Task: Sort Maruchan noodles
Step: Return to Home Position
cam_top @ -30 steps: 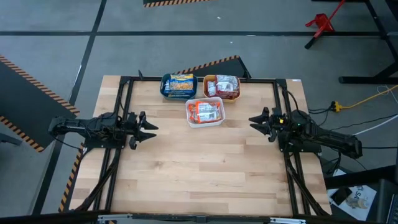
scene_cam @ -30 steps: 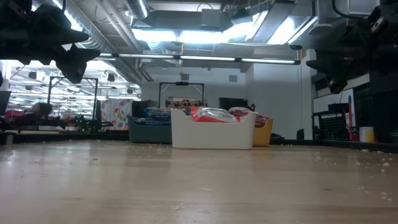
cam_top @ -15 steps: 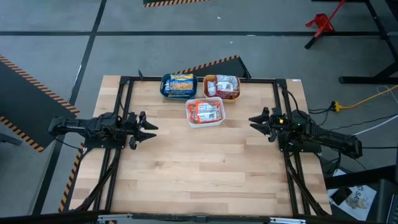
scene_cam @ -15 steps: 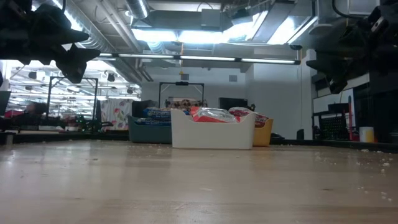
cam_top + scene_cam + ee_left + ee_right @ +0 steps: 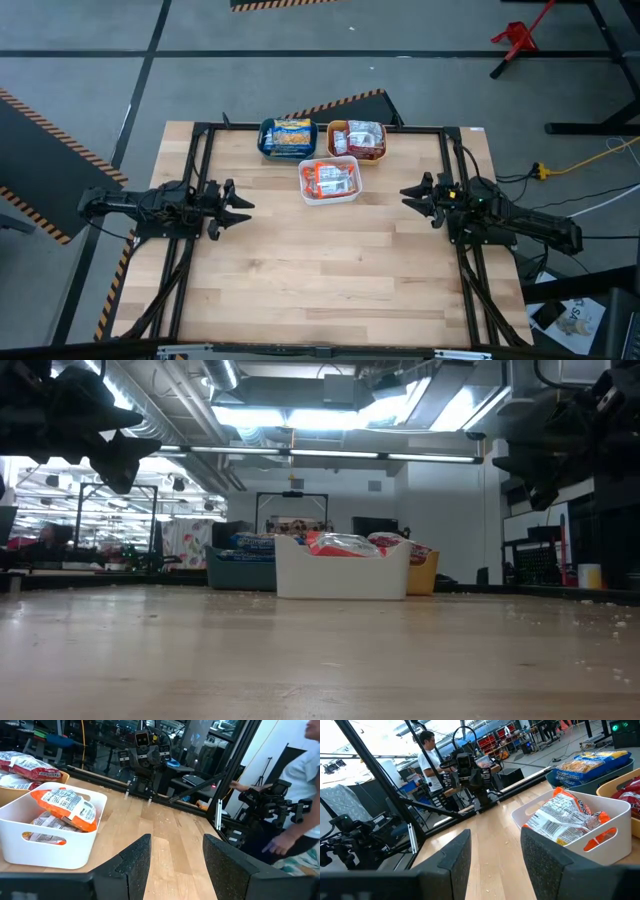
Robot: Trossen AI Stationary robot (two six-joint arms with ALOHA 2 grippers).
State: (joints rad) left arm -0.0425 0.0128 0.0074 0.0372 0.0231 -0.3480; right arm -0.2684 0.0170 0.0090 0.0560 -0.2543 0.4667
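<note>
Flat plastic noodle packets (image 5: 330, 178) in bins (image 5: 330, 201) at our wooden table's (image 5: 320, 265) far edge, left gripper (image 5: 240, 207), right gripper (image 5: 408, 195) at side edges, both spread.

Overhead, table-level and both wrist cameras share the white bin (image 5: 340, 580).

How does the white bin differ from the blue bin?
Colour: the white bin is white; the blue bin is dark teal-blue.
Contents: the white bin holds orange-red packets; the blue bin holds blue-yellow packets.
Place: the white bin stands nearer the middle of the table; the blue bin sits at its far edge, beside the orange bin.
Shared: both stand upright and both hold packets.
</note>
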